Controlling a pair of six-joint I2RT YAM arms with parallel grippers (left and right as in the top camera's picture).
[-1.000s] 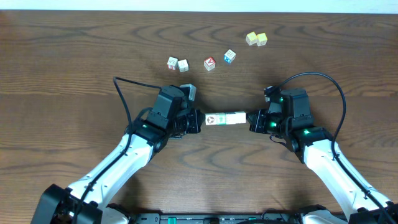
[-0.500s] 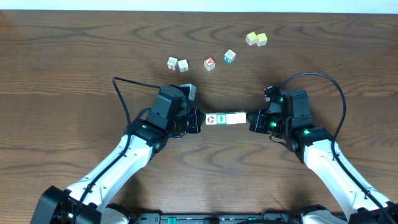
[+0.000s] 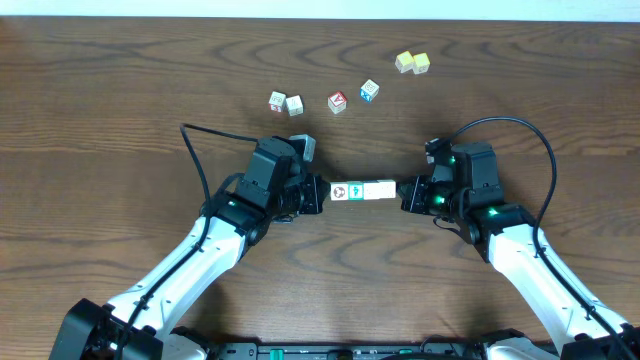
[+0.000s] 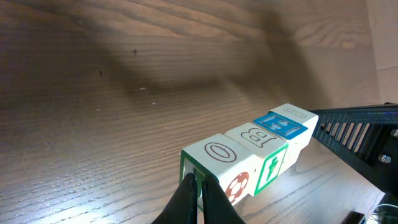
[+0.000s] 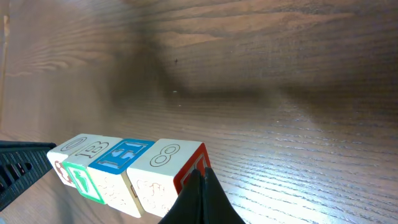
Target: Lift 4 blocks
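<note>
Four blocks (image 3: 361,190) form one tight row between my two arms at the table's middle. In the left wrist view the row runs away from me: a white O block (image 4: 219,153), a B block (image 4: 257,135), a blue-topped block (image 4: 280,124) and a white one (image 4: 293,114). My left gripper (image 3: 322,192) is shut, its tips (image 4: 198,182) pressed against the O block's green-edged end face. My right gripper (image 3: 402,191) is shut too, its tips (image 5: 200,175) pushed on the red end face of the 8 block (image 5: 165,155). Whether the row touches the table I cannot tell.
Loose cubes lie in an arc at the back: two pale ones (image 3: 285,102), a red-faced cube (image 3: 337,101), a blue-marked cube (image 3: 370,90) and a yellow pair (image 3: 411,62). A black cable (image 3: 195,150) loops from each arm.
</note>
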